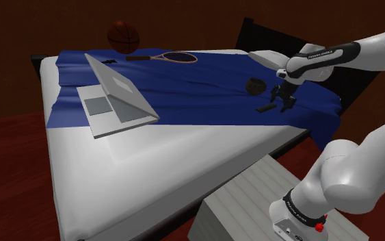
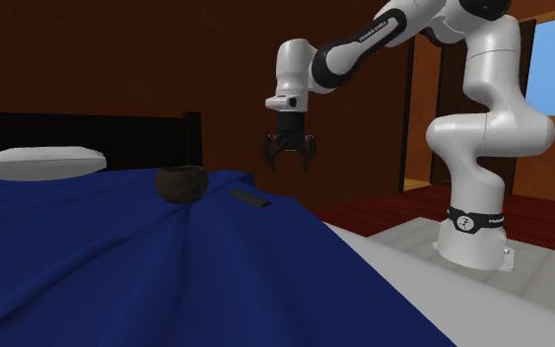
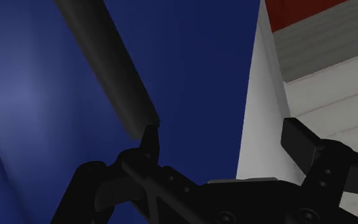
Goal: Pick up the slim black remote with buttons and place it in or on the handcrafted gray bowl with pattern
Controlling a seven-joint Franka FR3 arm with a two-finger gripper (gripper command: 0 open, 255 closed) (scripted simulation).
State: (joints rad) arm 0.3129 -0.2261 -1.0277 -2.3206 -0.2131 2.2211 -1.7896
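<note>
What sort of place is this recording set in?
Most likely a bedroom. A bed with a blue blanket takes up most of the scene, and a white pillow lies against its dark headboard.

The things are carried by a bed with a white mattress, the far part of which is covered by a rumpled blue blanket. An open grey laptop is set on the blanket's edge. A racket and an orange ball are seen at the far side. A white pillow is laid by the headboard. A dark bowl is placed near a slim black remote, the two apart.
</note>
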